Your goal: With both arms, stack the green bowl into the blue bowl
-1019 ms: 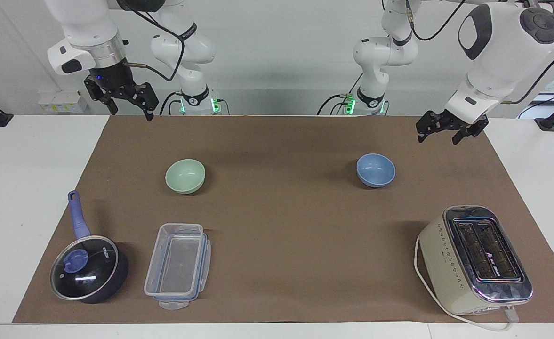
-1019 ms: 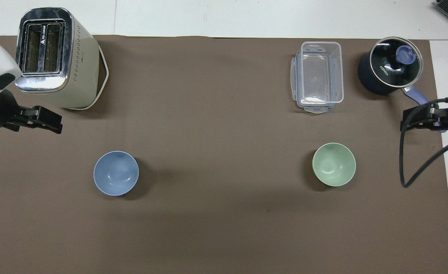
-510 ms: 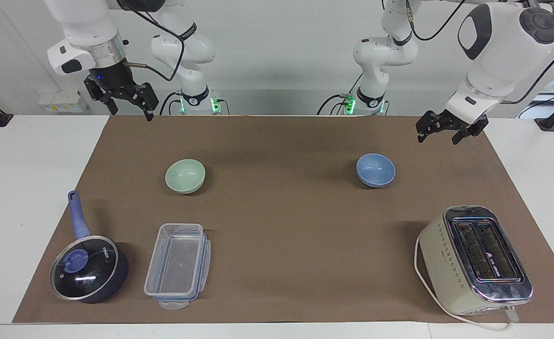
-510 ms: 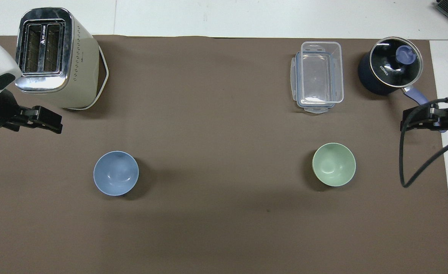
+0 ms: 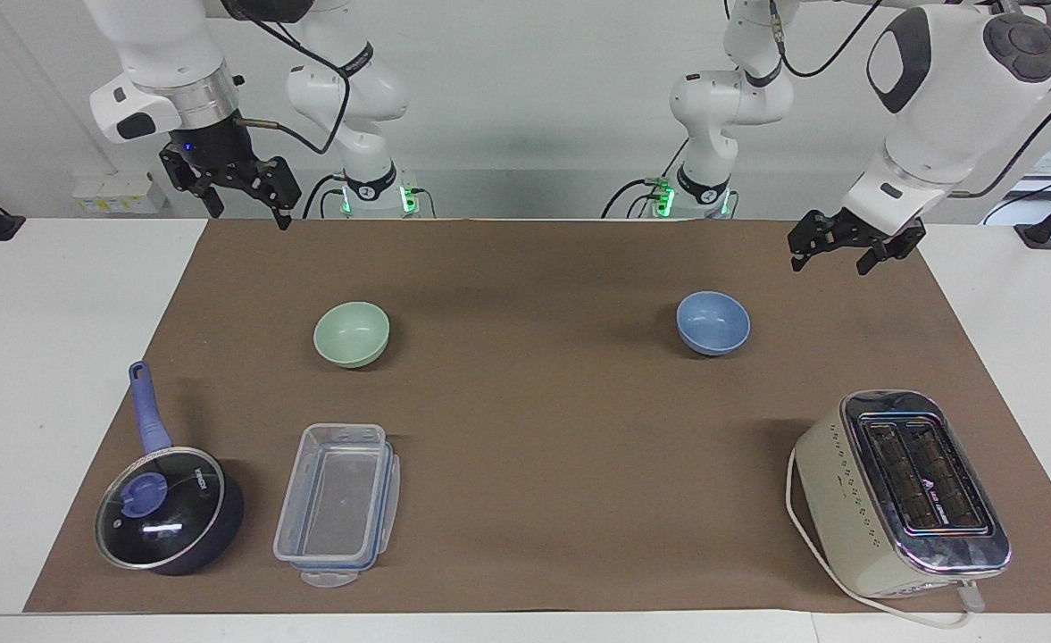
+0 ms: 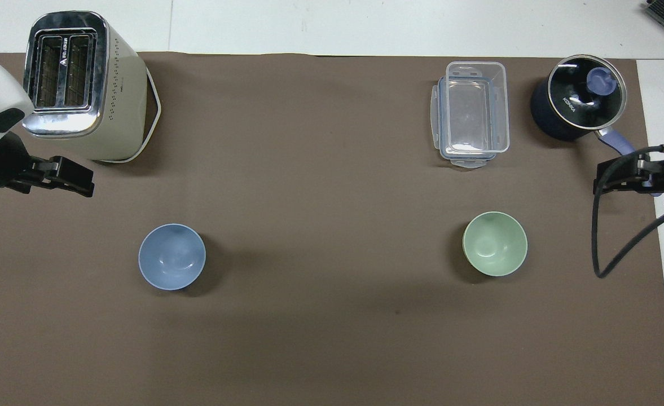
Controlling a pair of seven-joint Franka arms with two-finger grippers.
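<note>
The pale green bowl (image 5: 352,333) (image 6: 495,243) sits upright and empty on the brown mat toward the right arm's end. The periwinkle blue bowl (image 5: 713,322) (image 6: 172,256) sits upright and empty toward the left arm's end, well apart from it. My left gripper (image 5: 830,261) (image 6: 78,181) hangs open and empty over the mat, off to the side of the blue bowl toward the left arm's end. My right gripper (image 5: 251,216) (image 6: 636,179) hangs open and empty over the mat's corner at the right arm's end, clear of the green bowl.
A cream toaster (image 5: 900,491) (image 6: 80,84) with a white cord stands farther from the robots than the blue bowl. A clear plastic container (image 5: 337,503) (image 6: 471,113) and a dark blue lidded saucepan (image 5: 168,509) (image 6: 577,104) lie farther out than the green bowl.
The left gripper has not moved. Both bowls and the right arm are where they were.
</note>
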